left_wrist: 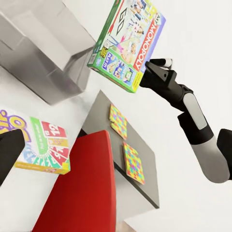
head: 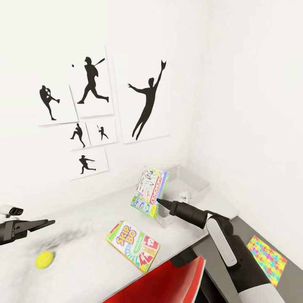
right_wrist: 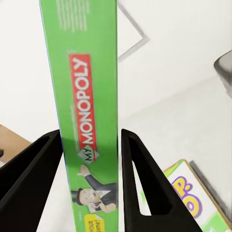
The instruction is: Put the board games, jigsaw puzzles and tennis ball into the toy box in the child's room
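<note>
The right end effector (head: 159, 202) clamps the Monopoly board game (head: 150, 192) by its edge, lifted clear of the worktop (head: 84, 235) so it can drop into the toy box (head: 185, 185) at two o'clock.

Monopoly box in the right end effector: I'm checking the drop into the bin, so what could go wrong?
The Monopoly box is pinched at one edge by the right end effector, so it may swing or slip. Held upright beside the toy box, it could catch the rim or land leaning rather than flat.
</note>
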